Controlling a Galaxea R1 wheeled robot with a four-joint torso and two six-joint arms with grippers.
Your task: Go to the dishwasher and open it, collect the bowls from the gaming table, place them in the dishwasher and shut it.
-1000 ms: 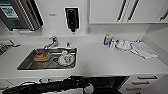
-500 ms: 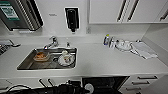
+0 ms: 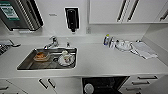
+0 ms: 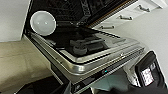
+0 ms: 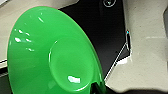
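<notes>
One white bowl [image 4: 43, 23] sits in the open dishwasher [image 4: 82, 60]; the right claw holds the green bowl [image 5: 50, 65], ready for loading. Left claw's state: cannot tell.

The right gripper [image 5: 97, 88] is clamped on the rim of the green bowl [image 5: 50, 55] — one dark finger [image 5: 96, 87] shows against the edge, and the bowl is carried steeply tilted. The left wrist hangs low, just beside the dishwasher [image 4: 82, 67] — angled across its lowered door.
</notes>
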